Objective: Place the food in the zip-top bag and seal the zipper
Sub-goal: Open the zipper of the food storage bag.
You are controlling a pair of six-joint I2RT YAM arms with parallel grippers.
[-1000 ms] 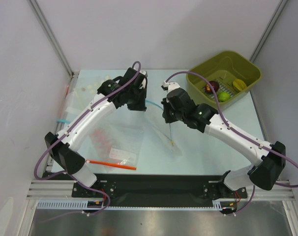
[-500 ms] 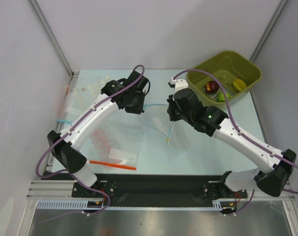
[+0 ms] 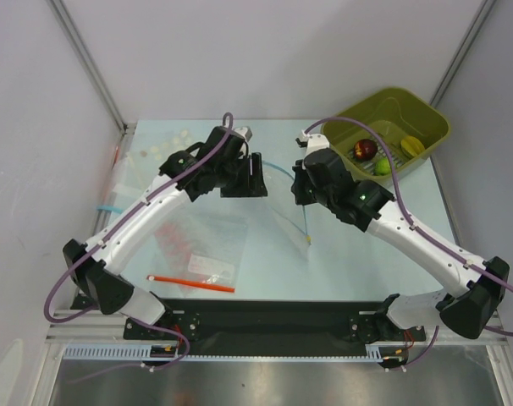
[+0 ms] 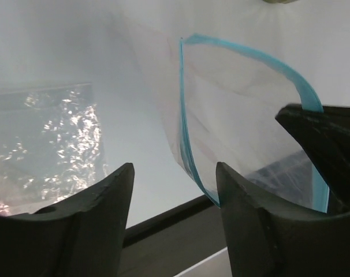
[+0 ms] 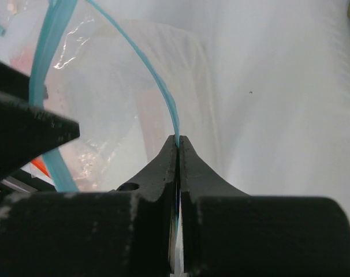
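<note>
**Right end effector (image 5: 177, 140) clamps zipper (image 5: 161, 92); left end effector (image 4: 172, 184) open**

The left wrist view alone shows its fingers apart and empty, with the zip-top bag (image 4: 238, 121) hanging just beyond them. The top view alone shows the food (image 3: 366, 150) in an olive bin (image 3: 426, 118) right of the right end effector, and a red-strip bag (image 3: 193, 283) on the counter (image 3: 265, 262) left of the left one.

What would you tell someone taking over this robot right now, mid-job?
Right fingers: shut on the light blue zip strip of the clear plastic zip-top bag, whose mouth gapes.
Left fingers: open, holding nothing, beside that mouth.
Food: dark red toy fruit, bright green toy fruit and yellow toy fruit sit in the olive-green plastic tub, far right.
Done: nothing bagged. Left: load all three, seal the strip.
</note>
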